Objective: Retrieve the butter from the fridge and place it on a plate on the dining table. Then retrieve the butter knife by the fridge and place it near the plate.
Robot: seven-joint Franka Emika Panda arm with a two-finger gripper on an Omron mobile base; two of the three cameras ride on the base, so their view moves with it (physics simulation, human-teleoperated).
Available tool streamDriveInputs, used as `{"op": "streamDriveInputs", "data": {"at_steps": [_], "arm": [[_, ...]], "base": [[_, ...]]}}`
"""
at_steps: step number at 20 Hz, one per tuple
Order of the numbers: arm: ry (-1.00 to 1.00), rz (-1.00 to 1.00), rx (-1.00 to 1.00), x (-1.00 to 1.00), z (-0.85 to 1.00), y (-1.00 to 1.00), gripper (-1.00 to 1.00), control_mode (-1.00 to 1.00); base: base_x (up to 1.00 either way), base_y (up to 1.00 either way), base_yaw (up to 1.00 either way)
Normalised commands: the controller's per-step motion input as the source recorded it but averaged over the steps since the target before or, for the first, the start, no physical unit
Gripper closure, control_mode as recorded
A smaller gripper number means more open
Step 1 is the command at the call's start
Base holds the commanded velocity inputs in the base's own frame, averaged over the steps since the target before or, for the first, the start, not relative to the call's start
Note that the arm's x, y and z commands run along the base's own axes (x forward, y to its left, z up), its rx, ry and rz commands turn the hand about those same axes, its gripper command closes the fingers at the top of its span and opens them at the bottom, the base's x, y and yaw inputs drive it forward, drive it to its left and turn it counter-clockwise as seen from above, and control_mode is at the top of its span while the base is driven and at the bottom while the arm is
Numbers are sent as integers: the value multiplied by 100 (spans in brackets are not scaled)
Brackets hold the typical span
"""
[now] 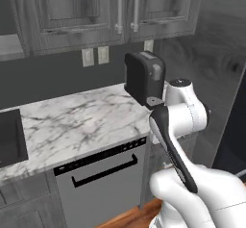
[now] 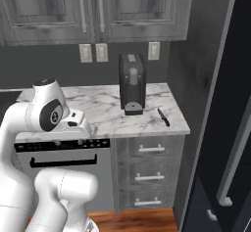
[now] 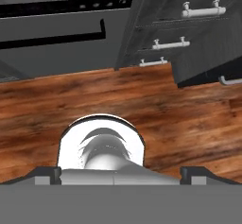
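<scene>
Lying on counter [image 2: 98, 109]: one butter knife [image 2: 163, 117].

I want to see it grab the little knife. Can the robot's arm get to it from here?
Probably yes. The knife lies in the open on the counter, right of the coffee machine, with nothing over it. But the claw now points down at the floor, so the arm must swing up first.

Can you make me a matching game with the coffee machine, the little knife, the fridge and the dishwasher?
Things:
1. coffee machine
2. butter knife
3. fridge
4. dishwasher

Places:
A. far right, tall and dark
B. under the counter, left of the drawers
C. standing on the counter by the wall
D. lying flat near the counter's right edge

Pairs: 1-C, 2-D, 3-A, 4-B
</scene>
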Motion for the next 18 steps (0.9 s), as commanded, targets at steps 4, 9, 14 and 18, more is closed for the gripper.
{"op": "streamDriveInputs", "data": {"at_steps": [4, 9, 14, 18], "arm": [[0, 0, 0, 0, 0, 0, -100, 100], [0, 0, 0, 0, 0, 0, -100, 100], [0, 0, 0, 0, 0, 0, -100, 100], [0, 0, 0, 0, 0, 0, -100, 100]], "base": [[19, 0, -3], [19, -7, -25], [55, -2, -34], [61, -23, -33]]}}
